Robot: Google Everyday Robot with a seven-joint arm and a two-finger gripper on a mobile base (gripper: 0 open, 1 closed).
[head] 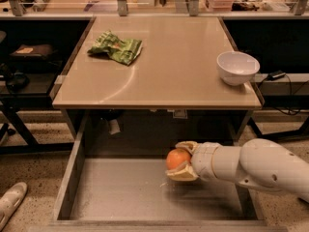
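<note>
Orange in colour and round, the orange (177, 158) sits in the lower middle of the frame, clasped by the gripper (180, 161). Its two pale fingers (186, 145) are closed around the fruit, one curving over the top and the other cupping it from below (the side facing left is bare and plainly seen). The white arm (256, 166) reaches in from the lower right corner of the frame, thick and rounded, and ends at the gripper near the middle of the open drawer (72, 178).

That drawer is a grey metal tray pulled out from under the table, filling the bottom of the frame. The orange hangs above its floor, towards the back and a little right of centre; I cannot tell whether it touches the bottom.

Above the drawer lies the beige table (178, 66), taking up the middle and upper part of the frame. A white bowl (237, 67) stands upright near the table's right edge, well apart from the gripper. A crumpled green snack bag (116, 47) lies flat on the table's upper left part, well apart from the bowl.

At the lower left corner of the frame a light shoe (10, 202) rests on the speckled floor (34, 149), just beside the drawer's left wall.
</note>
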